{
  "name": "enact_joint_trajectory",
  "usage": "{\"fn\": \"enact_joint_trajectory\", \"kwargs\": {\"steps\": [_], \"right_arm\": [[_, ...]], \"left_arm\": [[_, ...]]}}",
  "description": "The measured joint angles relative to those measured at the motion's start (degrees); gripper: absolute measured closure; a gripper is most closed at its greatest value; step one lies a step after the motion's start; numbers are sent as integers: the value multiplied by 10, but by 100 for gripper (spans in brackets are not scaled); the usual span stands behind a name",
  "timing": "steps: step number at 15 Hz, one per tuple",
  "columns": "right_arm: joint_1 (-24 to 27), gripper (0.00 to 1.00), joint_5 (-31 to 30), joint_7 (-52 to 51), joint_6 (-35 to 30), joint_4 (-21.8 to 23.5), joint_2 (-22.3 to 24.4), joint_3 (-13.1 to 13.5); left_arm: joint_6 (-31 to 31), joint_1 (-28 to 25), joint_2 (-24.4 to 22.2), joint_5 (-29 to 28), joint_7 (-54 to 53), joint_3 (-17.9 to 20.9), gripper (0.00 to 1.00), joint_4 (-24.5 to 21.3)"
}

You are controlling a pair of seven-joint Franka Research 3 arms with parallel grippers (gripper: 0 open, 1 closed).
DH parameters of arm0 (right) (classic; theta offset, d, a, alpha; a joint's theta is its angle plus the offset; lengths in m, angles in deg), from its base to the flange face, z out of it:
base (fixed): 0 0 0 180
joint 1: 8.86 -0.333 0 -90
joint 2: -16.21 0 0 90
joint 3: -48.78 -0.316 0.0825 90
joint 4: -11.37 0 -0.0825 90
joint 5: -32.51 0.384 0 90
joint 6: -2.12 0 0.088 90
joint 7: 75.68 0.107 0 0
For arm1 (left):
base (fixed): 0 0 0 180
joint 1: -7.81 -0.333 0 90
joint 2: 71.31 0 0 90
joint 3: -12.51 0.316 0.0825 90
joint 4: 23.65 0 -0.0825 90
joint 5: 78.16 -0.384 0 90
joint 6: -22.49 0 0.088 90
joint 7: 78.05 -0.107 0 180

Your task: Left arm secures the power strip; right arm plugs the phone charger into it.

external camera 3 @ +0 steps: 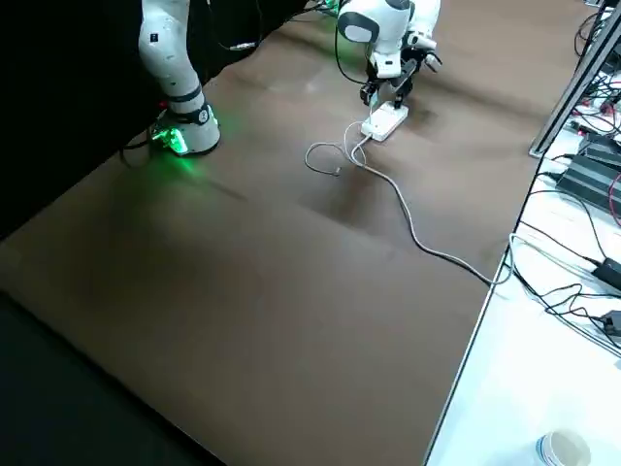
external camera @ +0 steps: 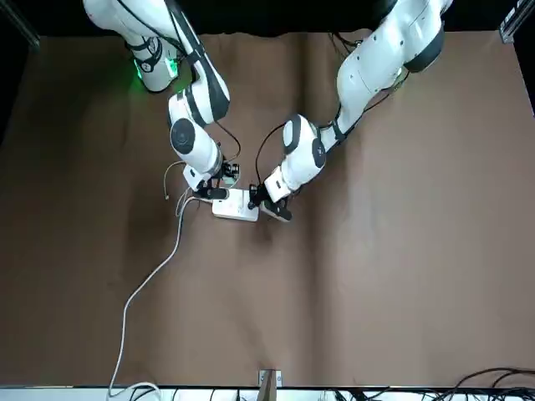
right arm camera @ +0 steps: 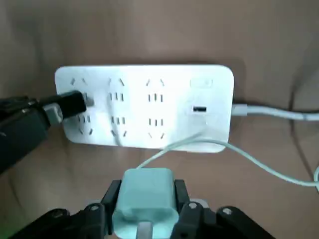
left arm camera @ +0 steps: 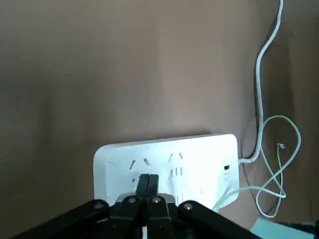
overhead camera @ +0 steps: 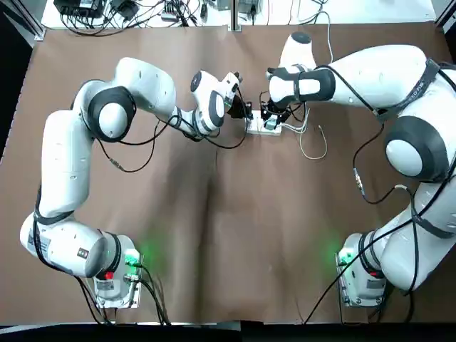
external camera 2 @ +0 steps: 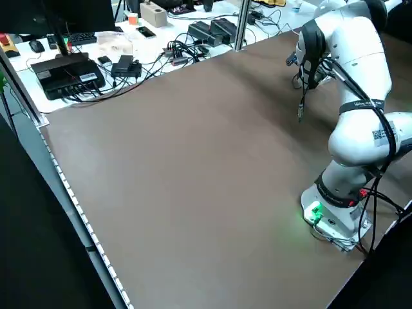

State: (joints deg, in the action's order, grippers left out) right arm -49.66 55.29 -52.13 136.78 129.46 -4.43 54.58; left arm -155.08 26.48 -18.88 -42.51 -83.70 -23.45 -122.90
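Note:
The white power strip [overhead camera: 262, 128] lies flat on the brown table, far centre. My left gripper [left arm camera: 147, 180] is shut, its joined tips pressing down on one end of the power strip [left arm camera: 169, 157]. My right gripper [right arm camera: 147, 200] is shut on the teal-grey phone charger [right arm camera: 144, 184], held just above and beside the strip's [right arm camera: 149, 104] long edge, apart from the sockets. The charger's thin cable [overhead camera: 313, 146] loops to the right. The strip's thick white cord [external camera 3: 417, 233] trails to the table's far edge.
Beyond the far edge stands a white desk with black boxes and tangled cables [external camera 2: 71, 71]. A metal post [overhead camera: 234, 14] rises at the far middle. Both arm bases [overhead camera: 114, 274] [overhead camera: 360, 274] sit at the near edge, with bare brown cloth [overhead camera: 228, 228] between them.

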Motion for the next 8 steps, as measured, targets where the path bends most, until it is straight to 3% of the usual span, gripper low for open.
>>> {"fn": "enact_joint_trajectory", "kwargs": {"steps": [8], "right_arm": [[2,52,-5,0,8,-32,-38,5]], "left_arm": [[0,0,0,0,0,0,99,0]]}}
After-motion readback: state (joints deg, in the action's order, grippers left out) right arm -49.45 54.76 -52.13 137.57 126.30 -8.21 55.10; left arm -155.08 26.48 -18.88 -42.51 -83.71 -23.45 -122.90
